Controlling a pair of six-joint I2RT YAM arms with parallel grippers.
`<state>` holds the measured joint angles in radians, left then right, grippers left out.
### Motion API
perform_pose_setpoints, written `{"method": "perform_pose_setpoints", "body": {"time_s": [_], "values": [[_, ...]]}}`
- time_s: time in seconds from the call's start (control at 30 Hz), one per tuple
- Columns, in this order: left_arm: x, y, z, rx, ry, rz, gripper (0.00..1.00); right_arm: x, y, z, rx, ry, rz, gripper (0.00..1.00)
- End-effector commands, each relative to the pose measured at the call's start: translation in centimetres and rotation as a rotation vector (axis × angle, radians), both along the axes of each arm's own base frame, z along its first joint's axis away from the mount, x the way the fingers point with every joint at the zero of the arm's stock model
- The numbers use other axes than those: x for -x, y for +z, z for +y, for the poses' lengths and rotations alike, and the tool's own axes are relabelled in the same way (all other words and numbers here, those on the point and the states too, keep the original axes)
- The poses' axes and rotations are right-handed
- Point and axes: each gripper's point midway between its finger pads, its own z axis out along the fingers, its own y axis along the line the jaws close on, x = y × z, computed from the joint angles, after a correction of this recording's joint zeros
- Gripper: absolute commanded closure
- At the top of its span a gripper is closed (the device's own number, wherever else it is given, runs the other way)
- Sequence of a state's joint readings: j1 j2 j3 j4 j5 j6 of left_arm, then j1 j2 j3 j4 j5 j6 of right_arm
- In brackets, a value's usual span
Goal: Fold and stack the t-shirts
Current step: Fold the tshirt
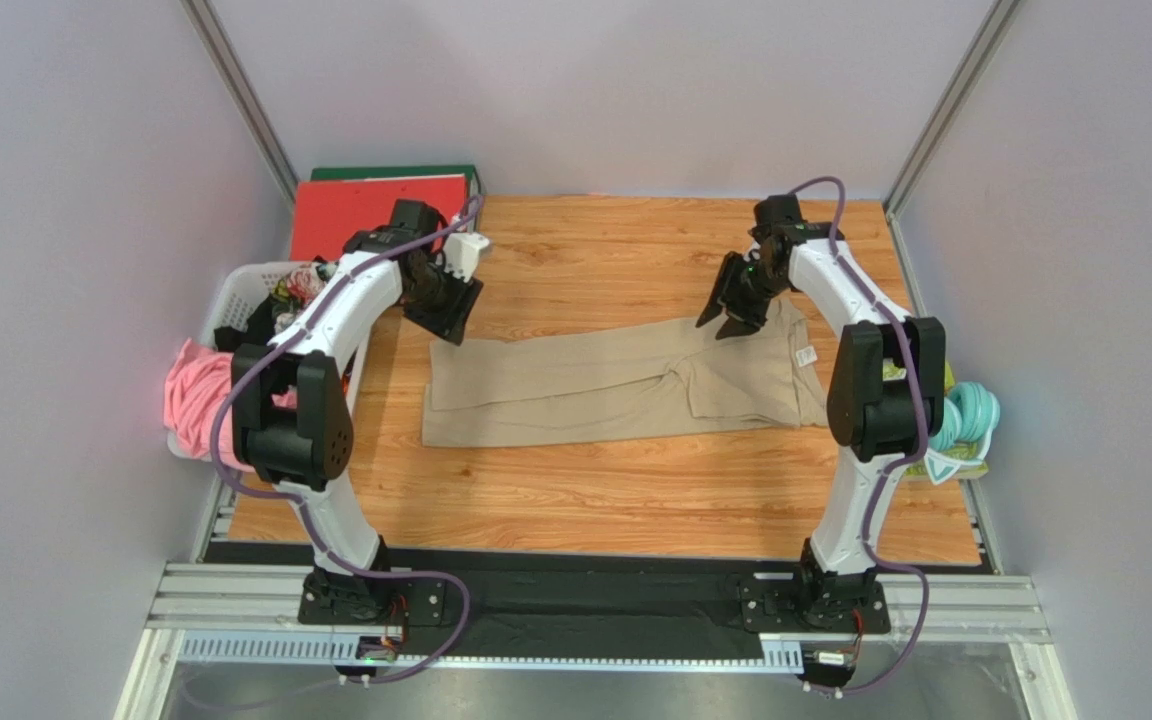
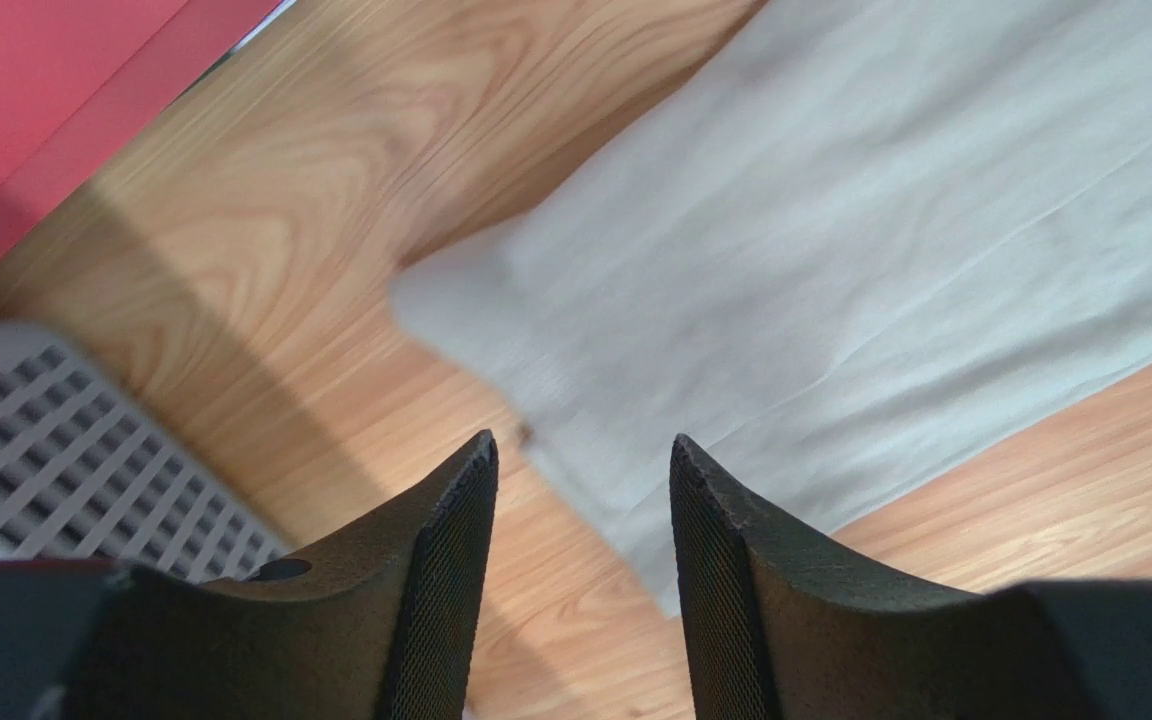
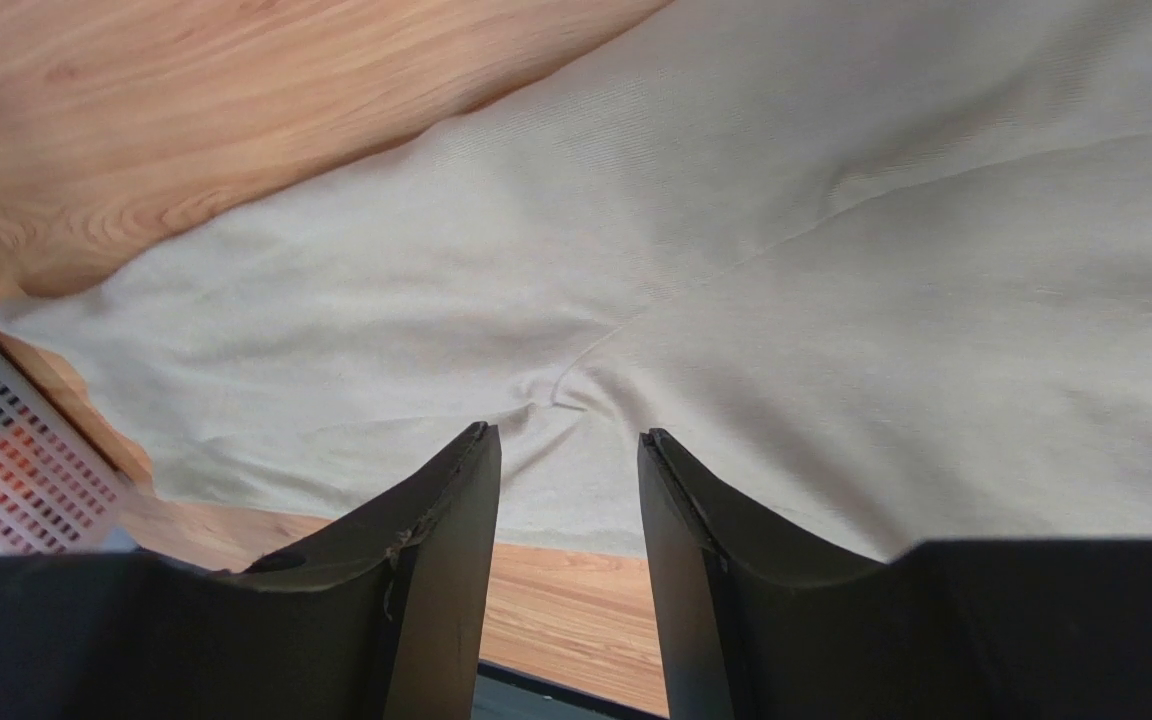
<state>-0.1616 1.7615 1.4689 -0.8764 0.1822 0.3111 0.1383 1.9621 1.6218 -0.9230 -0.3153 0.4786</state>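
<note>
Across the wooden table (image 1: 597, 503) lies the tan t-shirt (image 1: 612, 393) as a long flat band, left gripper (image 2: 579, 447) and right gripper (image 3: 567, 435) poised above its far edge, both parted and empty; pinching only one layer, or unevenly, would likely skew the fold.

The right gripper (image 3: 567, 435), jaws parted and empty, hovers over the tan t-shirt (image 3: 838, 300) spread near an edge of the wooden tabletop (image 3: 237, 90).
</note>
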Motion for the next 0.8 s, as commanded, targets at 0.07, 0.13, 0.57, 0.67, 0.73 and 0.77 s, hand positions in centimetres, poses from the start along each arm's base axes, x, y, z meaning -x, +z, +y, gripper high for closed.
{"method": "perform_pose_setpoints", "body": {"time_s": [0.07,0.13,0.57,0.67,0.73,0.77], "values": [[-0.8,-2.2,-3.8,0.118,-0.006,0.084,0.47,-0.9,-2.1,-0.4,-0.103,-0.102,0.058,0.56],[-0.8,-3.6,-3.8,0.106,-0.007,0.107,0.47,-0.6,-3.1,-0.6,-0.114,-0.128,0.087,0.56],[-1.8,-8.2,1.4,-0.036,0.044,0.141,0.48,-1.5,-3.8,-6.4,-0.026,-0.305,0.155,0.56],[-1.6,-9.9,3.0,-0.085,0.055,0.164,0.50,-1.9,-2.0,-6.7,-0.010,-0.291,0.118,0.56],[-1.5,-9.5,2.8,-0.068,0.060,0.167,0.50,-2.1,0.1,-7.1,0.011,-0.293,0.060,0.56],[-1.6,-9.1,2.8,-0.067,0.061,0.153,0.50,-2.0,1.1,-7.4,0.028,-0.291,0.046,0.56]]}}
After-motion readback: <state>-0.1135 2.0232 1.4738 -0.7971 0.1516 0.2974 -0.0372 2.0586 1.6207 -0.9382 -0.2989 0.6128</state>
